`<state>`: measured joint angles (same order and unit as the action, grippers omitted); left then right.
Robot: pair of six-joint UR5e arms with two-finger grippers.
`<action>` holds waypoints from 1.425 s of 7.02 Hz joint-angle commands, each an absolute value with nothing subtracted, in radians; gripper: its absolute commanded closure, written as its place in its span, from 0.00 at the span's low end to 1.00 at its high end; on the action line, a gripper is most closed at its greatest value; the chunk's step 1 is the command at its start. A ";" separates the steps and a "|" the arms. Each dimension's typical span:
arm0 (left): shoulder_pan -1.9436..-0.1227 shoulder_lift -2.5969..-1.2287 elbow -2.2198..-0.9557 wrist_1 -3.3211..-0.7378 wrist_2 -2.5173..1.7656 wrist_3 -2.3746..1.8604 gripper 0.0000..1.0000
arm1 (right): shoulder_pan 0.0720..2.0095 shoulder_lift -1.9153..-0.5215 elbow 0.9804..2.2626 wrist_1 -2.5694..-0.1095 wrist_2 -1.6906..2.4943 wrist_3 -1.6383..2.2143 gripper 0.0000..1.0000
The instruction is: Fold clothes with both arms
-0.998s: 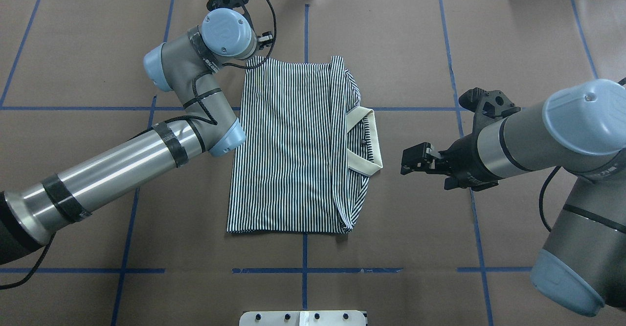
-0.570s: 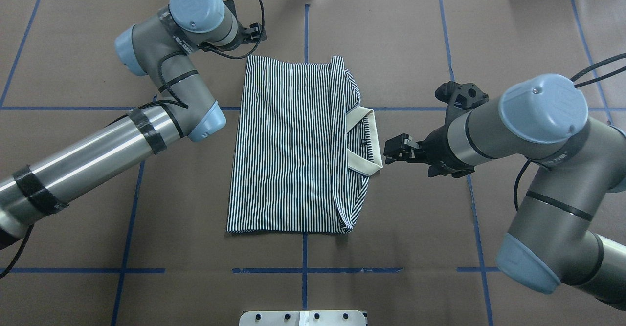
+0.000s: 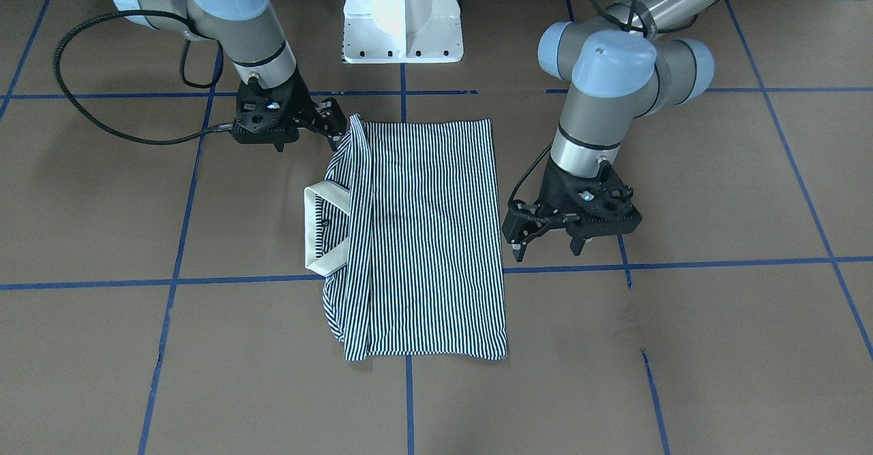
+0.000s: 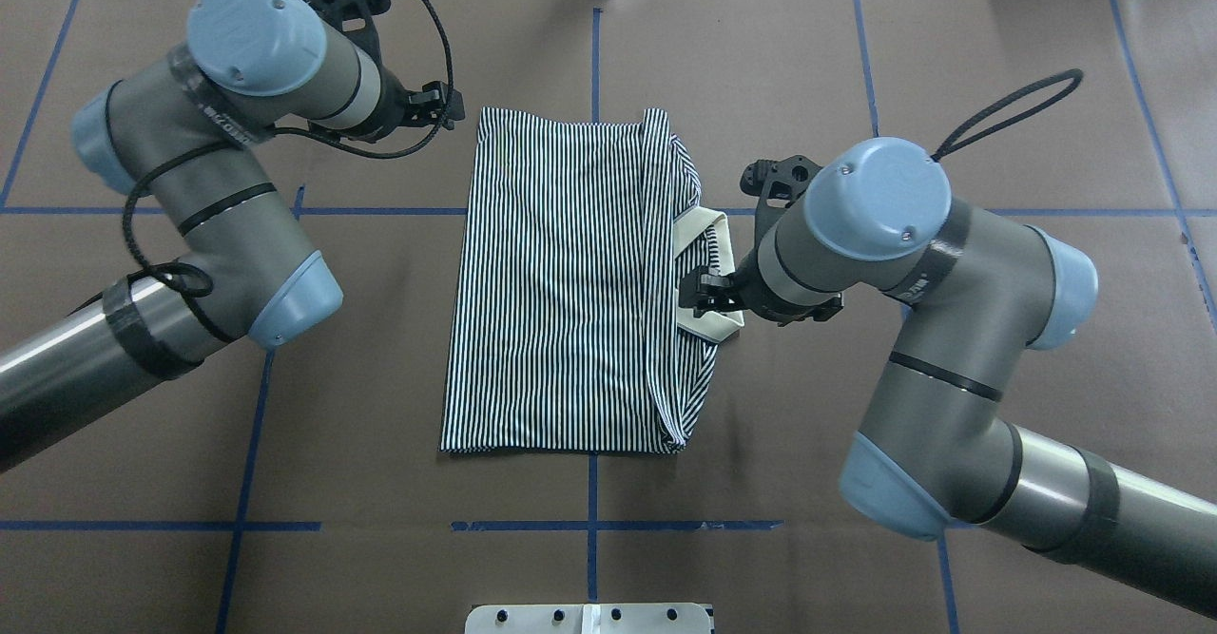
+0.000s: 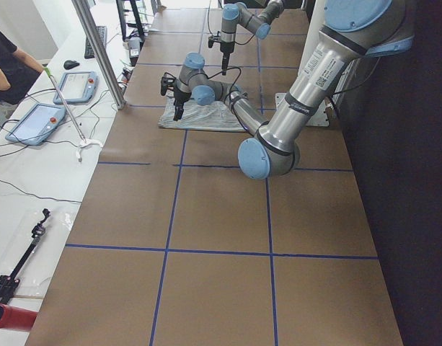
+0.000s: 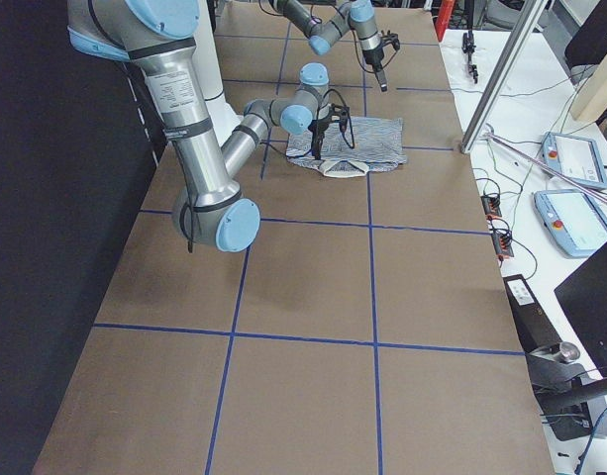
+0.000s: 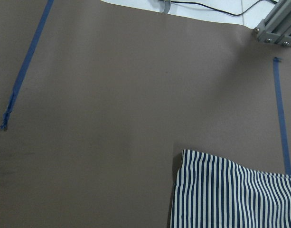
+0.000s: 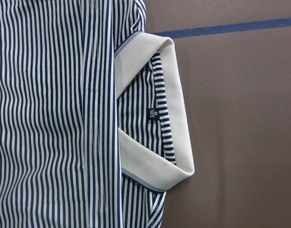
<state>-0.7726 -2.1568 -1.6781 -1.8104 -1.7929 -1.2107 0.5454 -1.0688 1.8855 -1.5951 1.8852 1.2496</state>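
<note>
Presently the step in hand appears to be the approach for a further fold: the polo shirt lies flat at the middle of the table as a narrowed rectangle, collar towards the robot's right, ungrasped. The right gripper hovers over the collar and the left gripper just beside the far hem corner, both with jaws parted and empty; each likely needs to descend and pinch an edge. Count: one shirt, one left arm, one right arm, one gripper on each.

Bare table rings the shirt on all sides; the right arm overhangs its collar.
</note>
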 commanded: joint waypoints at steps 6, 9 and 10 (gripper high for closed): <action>-0.733 -2.071 -1.919 -1.647 -1.815 -1.213 0.00 | 0.408 -0.862 1.618 -1.773 1.828 1.097 0.00; -0.732 -2.069 -1.916 -1.649 -1.815 -1.213 0.00 | 0.402 -0.873 1.618 -1.796 1.832 1.097 0.00; -0.732 -2.068 -1.914 -1.651 -1.815 -1.213 0.00 | 0.394 -0.873 1.618 -1.799 1.830 1.097 0.00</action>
<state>-0.7318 -2.0689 -1.9160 -1.6494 -1.8147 -1.2134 0.4012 -0.8720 1.6182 -1.7907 1.8311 1.0973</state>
